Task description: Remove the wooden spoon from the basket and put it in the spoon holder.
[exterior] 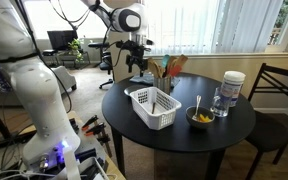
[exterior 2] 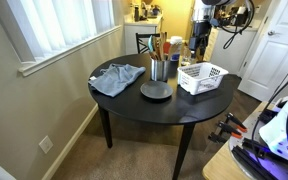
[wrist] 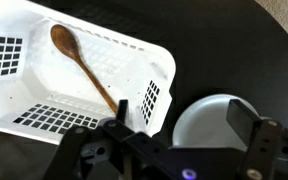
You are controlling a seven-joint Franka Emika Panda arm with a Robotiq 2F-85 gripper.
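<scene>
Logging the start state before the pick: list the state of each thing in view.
Wooden spoon: lying flat, not held.
Basket: upright on the table, holding the spoon.
Spoon holder: upright, utensils standing in it.
Jar: upright, closed.
Gripper: open, empty, above the table.

One round black table (exterior: 234, 128), at the centre of both exterior views. One white rectangular mesh basket (exterior: 162, 118) at mid-frame. One slim brown wooden spoon (wrist: 84, 65) at upper left of the wrist view. One small upright holder (exterior 2: 159, 70) at upper centre, with several brown wooden utensils (exterior: 172, 67), exact number not possible to tell. One small dark bowl (exterior: 200, 117), one clear glass (exterior: 219, 103) and one white-lidded jar (exterior: 233, 86), right of centre. One crumpled grey-blue cloth (exterior 2: 117, 78) and one dark round plate (exterior 2: 156, 91), near centre. One dark chair (exterior: 279, 90) at the right edge.
</scene>
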